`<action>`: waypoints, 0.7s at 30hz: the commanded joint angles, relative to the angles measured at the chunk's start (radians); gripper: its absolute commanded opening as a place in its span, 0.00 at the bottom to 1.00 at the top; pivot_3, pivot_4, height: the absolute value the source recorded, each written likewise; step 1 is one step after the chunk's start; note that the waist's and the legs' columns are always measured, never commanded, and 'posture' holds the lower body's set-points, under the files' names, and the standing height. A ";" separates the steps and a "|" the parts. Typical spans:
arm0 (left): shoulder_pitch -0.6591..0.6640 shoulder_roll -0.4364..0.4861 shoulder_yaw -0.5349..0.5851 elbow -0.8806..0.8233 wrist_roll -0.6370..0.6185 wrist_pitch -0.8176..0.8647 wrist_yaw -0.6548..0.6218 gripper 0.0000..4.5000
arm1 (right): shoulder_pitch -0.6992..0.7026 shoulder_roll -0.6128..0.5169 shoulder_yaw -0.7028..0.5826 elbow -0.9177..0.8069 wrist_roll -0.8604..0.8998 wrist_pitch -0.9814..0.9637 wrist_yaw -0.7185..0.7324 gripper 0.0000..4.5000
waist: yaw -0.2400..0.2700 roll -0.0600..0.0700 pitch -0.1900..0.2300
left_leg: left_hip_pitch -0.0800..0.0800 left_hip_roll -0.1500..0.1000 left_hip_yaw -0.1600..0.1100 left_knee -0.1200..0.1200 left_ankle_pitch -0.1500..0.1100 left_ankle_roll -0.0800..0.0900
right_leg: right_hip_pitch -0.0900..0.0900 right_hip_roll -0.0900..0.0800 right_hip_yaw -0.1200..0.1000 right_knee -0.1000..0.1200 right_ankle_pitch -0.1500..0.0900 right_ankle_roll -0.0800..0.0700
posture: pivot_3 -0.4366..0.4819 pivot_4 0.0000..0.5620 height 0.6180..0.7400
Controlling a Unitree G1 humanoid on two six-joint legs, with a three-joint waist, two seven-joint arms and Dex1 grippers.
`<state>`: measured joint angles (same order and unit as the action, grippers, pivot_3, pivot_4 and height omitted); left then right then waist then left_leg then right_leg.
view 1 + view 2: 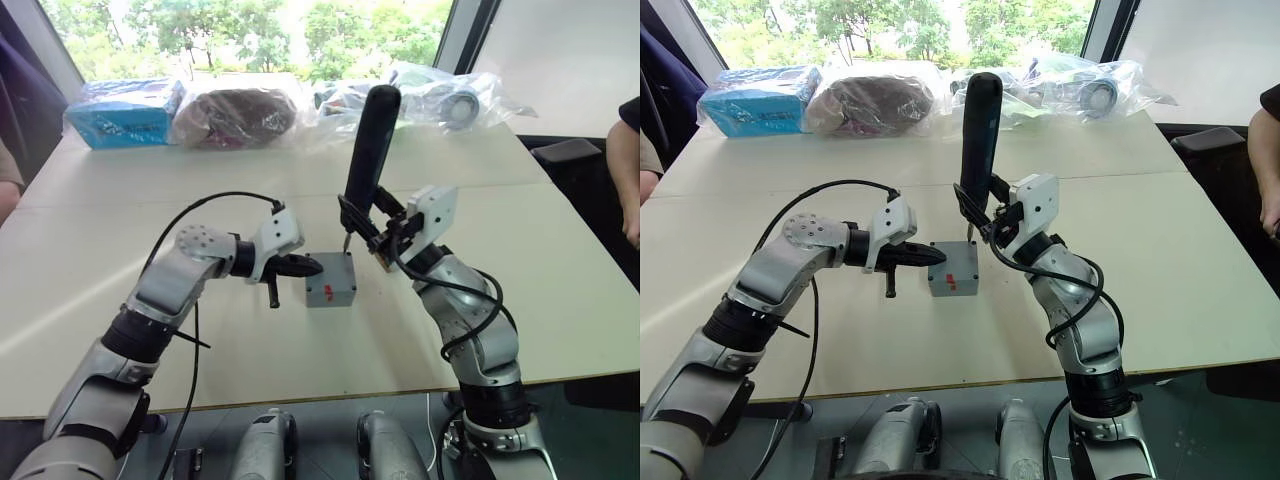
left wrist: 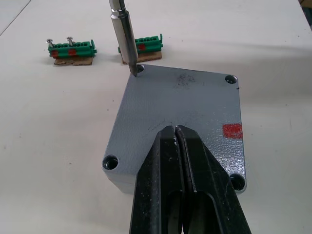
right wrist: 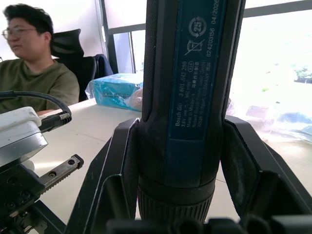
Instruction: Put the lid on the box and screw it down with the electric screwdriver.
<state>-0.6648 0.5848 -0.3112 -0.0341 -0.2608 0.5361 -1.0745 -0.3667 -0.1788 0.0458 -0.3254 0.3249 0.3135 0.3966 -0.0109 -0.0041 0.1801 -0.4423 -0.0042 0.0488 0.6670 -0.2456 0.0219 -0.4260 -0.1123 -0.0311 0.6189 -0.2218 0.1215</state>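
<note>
The grey lid (image 2: 185,105), with a red mark at the middle of one edge, lies flat on the grey box (image 1: 331,288) in the middle of the table. My left gripper (image 2: 174,130) is shut, and its black fingertips rest on top of the lid (image 1: 335,264). My right gripper (image 1: 375,228) is shut on the black electric screwdriver (image 1: 370,135), holding it upright over the box. Its thin metal bit (image 2: 124,34) stands with the tip just beside the screw hole at one far corner of the lid. The box's inside is hidden.
Two green connector blocks (image 2: 72,48) (image 2: 144,46) lie on the table just beyond the box. A blue package (image 1: 125,115) and clear plastic bags (image 1: 450,100) line the far edge. A person's arm (image 1: 628,170) is at the right, and a seated person (image 3: 29,63) at the left.
</note>
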 commanded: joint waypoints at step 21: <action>0.005 -0.004 -0.006 0.010 0.031 -0.015 -0.017 0.00 | 0.023 -0.001 -0.011 -0.019 -0.004 -0.033 0.007 0.40 | 0.000 0.000 0.000 | 0.001 0.000 0.000 0.000 0.000 0.000 | 0.001 0.000 0.000 0.000 0.000 0.000 | 0.48 0.27 1.00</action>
<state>-0.6651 0.5793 -0.3094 -0.0193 -0.2472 0.5142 -1.0895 -0.3473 -0.1785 0.0342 -0.3168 0.3202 0.3079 0.3981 -0.0108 -0.0044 0.1796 -0.4416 -0.0042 0.0486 0.6671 -0.2455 0.0218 -0.4252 -0.1123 -0.0311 0.6194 -0.2218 0.1216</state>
